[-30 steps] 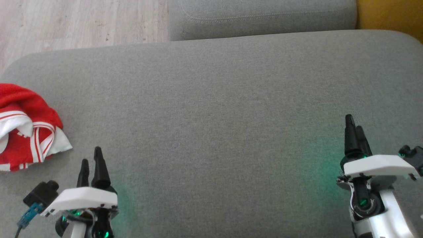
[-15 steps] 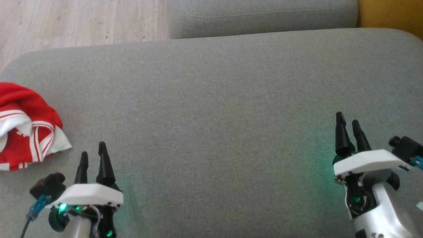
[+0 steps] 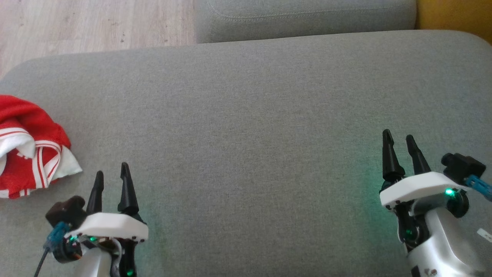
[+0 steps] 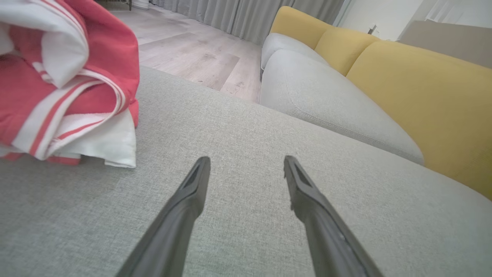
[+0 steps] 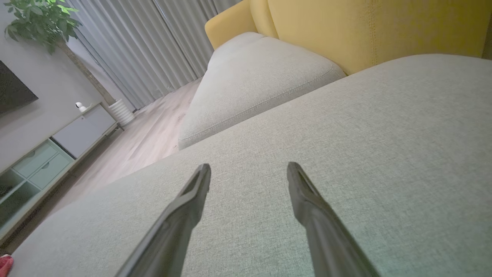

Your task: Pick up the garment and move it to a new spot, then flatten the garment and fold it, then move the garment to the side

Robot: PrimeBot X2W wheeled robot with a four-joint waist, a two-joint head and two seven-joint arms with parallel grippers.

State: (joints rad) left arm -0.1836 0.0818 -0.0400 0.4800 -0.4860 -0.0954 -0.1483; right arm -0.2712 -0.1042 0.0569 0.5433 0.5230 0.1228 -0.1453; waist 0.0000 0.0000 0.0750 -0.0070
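fingers of left gripper are standing fully open w/ nothing btwn them, over the grey sofa cushion at near left. right gripper is doing likewise at near right, also empty. garment is lying crumpled at cushion's left edge, near left gripper but apart.

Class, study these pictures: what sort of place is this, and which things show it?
Most likely a home living room: a grey fabric sofa with yellow back cushions, a pale wooden floor, long grey curtains and a low pale cabinet.
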